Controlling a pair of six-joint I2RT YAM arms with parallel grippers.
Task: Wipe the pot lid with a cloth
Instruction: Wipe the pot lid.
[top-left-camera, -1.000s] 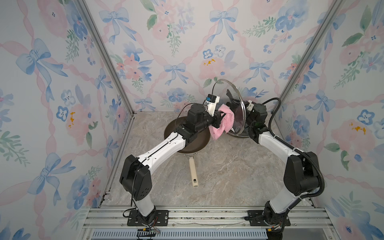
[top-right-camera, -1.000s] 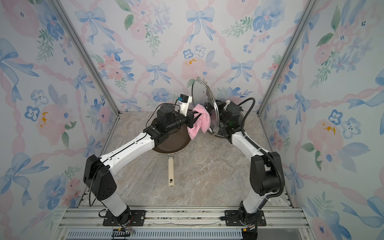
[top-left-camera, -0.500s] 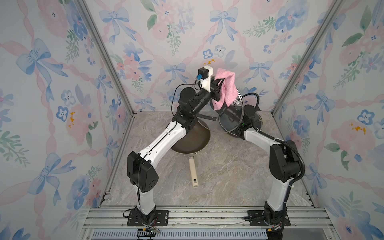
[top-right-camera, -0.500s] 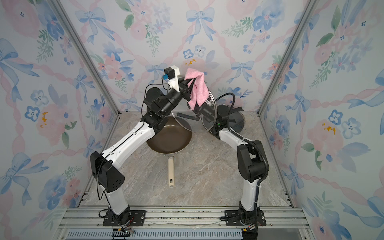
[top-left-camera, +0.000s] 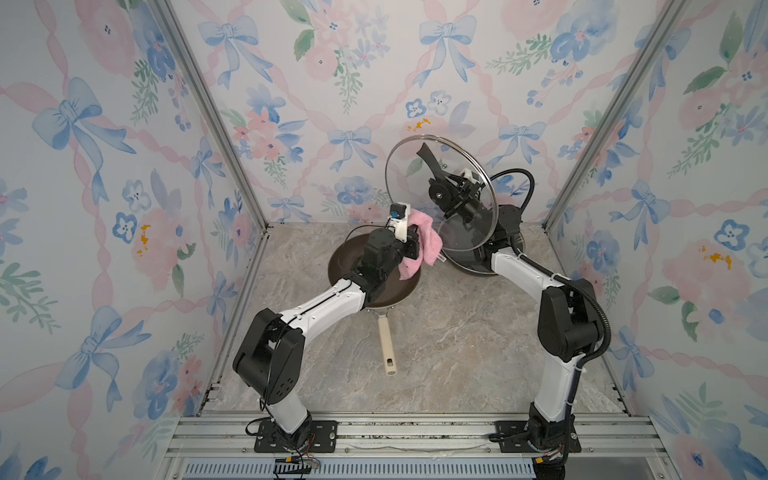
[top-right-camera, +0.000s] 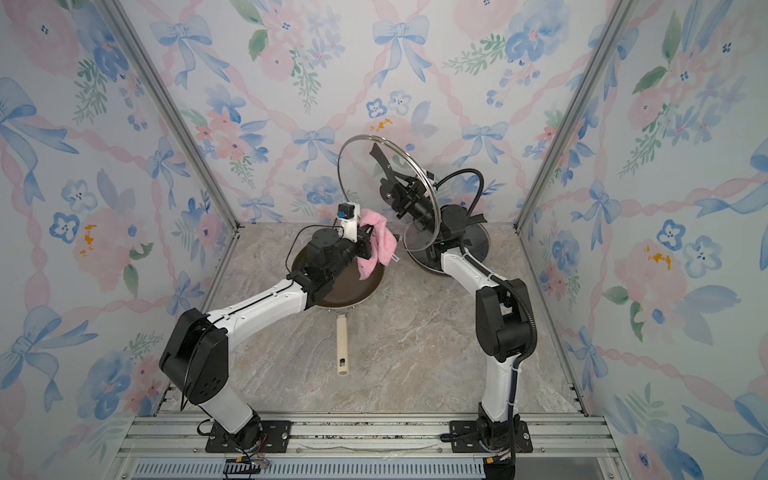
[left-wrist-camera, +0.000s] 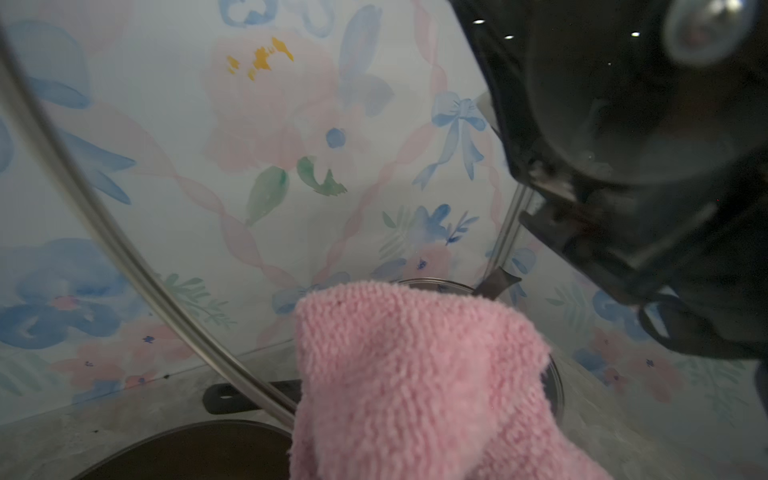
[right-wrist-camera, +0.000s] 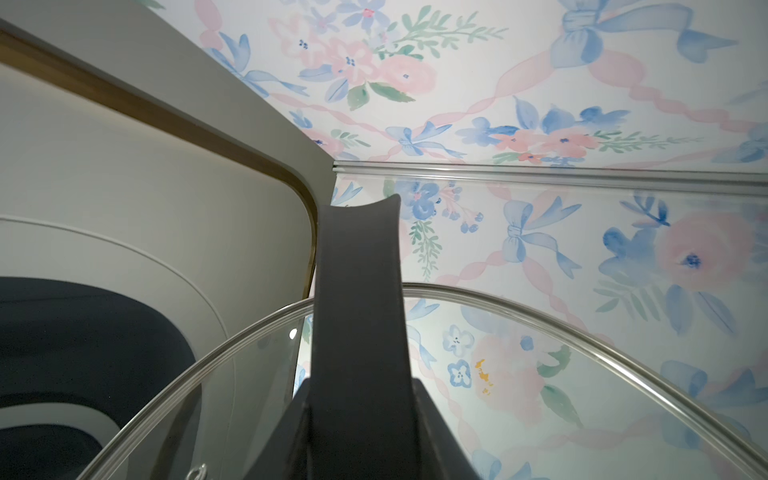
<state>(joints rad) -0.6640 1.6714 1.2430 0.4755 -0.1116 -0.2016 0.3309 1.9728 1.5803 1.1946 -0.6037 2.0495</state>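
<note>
Pink fuzzy cloth (top-left-camera: 424, 245) is pinched in my left gripper (top-left-camera: 414, 249), whose jaws are closed tight on it. It hangs bunched just above the far right rim of the frying pan (top-left-camera: 397, 293). My right gripper (top-left-camera: 448, 189) is clamped on the black handle (right-wrist-camera: 357, 299) of the glass pot lid (top-left-camera: 405, 174). It holds the lid on edge and tilted, above and to the right of the pan, clear of the marble tabletop (top-left-camera: 457, 332). The cloth sits at the lid's lower edge, on the face turned toward the pan; I cannot tell whether it touches the glass. The pan's cream handle (top-left-camera: 386, 345) runs out from its near rim
</note>
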